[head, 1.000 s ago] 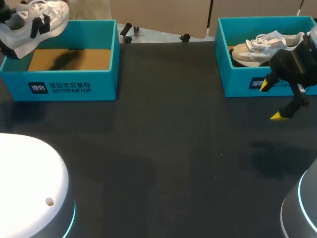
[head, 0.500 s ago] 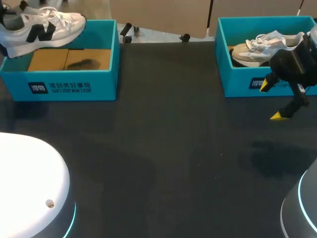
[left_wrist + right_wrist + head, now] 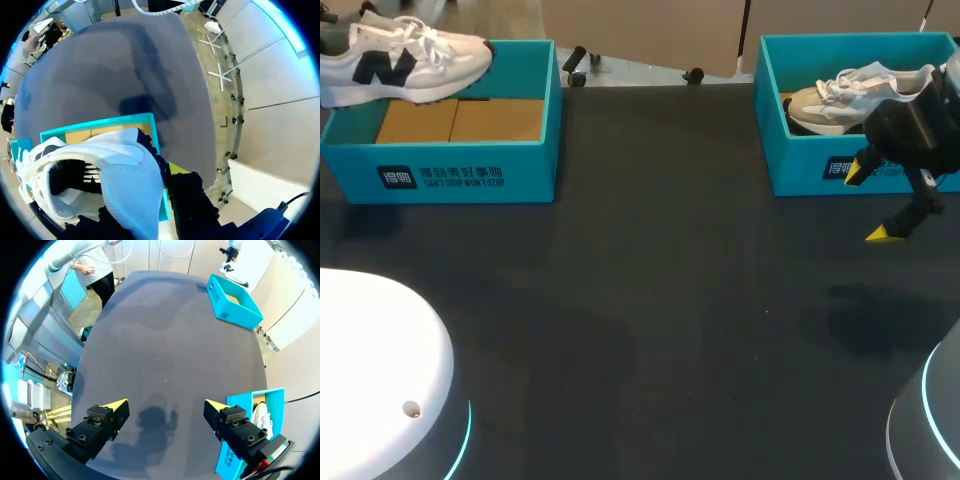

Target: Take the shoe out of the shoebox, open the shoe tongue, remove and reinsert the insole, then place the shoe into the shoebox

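Note:
A white shoe [image 3: 405, 62] with a dark side mark hangs level over the back left part of the left teal shoebox [image 3: 460, 175], its toe pointing right. In the left wrist view my left gripper [image 3: 152, 192] is shut on the heel of the white shoe [image 3: 107, 175], with one yellow tip showing beside it and the shoebox [image 3: 107, 122] below. My right gripper [image 3: 870, 203] stands open and empty above the table, in front of the right shoebox. The right wrist view shows the same open gripper [image 3: 165, 406] over bare table.
The right teal shoebox [image 3: 800, 175] holds a beige and white shoe [image 3: 840, 95]; it is also beside my right gripper in the wrist view [image 3: 247, 405]. The left shoebox's brown cardboard floor [image 3: 470, 120] shows. The dark table [image 3: 650, 300] spreads between the boxes.
The white shoe has swung from a tilted pose to level and shifted right over the left shoebox. The right arm has not moved.

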Controlling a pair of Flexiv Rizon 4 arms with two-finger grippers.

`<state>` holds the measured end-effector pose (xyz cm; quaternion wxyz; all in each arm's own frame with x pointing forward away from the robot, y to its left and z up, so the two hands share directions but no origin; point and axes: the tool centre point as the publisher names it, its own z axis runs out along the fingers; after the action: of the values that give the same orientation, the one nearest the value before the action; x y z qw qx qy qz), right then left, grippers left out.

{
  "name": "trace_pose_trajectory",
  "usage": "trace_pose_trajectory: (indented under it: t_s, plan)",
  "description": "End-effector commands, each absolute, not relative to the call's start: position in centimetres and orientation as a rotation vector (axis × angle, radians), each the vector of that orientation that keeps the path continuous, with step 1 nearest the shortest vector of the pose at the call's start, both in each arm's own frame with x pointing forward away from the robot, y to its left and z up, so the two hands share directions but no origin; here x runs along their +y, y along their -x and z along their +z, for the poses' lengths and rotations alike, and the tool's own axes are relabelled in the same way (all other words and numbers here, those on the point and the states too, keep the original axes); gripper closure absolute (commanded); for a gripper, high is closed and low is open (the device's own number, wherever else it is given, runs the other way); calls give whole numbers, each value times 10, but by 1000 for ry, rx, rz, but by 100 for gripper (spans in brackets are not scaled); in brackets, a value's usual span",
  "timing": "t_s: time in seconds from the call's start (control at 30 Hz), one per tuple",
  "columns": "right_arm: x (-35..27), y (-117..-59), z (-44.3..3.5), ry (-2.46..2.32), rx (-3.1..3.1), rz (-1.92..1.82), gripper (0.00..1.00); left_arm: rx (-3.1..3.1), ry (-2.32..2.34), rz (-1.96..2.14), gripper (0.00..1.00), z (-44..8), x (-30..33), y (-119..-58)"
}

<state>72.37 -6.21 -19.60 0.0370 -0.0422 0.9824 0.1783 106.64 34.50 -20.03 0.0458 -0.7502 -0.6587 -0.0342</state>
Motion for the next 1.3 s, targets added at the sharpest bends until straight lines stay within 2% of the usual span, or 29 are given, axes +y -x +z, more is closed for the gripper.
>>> trace_pose_trajectory:
  t_s: [0.03,0.77,1.3]
  plan:
    - [-61,-724,-197,129,3017,544,0,-2053,2244,-144,100,-202,336,-1065]
    - [-61,-724,-197,129,3017,544,0,-2053,2244,-144,100,-202,336,-1065]
    - [-61,-724,-197,129,3017,544,0,-1923,2401,-182,100,-229,321,-1078]
